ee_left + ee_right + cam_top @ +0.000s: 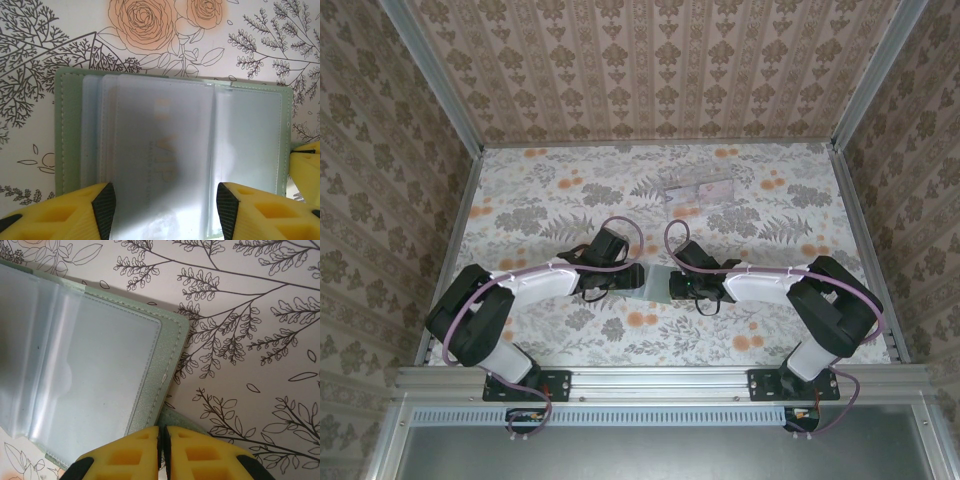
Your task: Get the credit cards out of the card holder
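Observation:
The grey-green card holder (655, 283) lies open on the flowered table between my two grippers. In the left wrist view its stitched cover (65, 130) frames frosted plastic sleeves, and a pale credit card (165, 150) with gold "VIP" lettering shows through the top one. My left gripper (165, 212) is open, with its black pads on either side of that sleeve at its near end. My right gripper (162, 450) is shut on the holder's cover edge (170, 355), and its yellow finger (306, 165) shows at the holder's right side. Any other cards are hidden in the sleeves.
A clear plastic tray (698, 187) sits toward the back of the table, right of centre. Patterned walls and metal rails (450, 100) close the table in on three sides. Both arms (535, 282) (770, 283) reach inward from the near edge.

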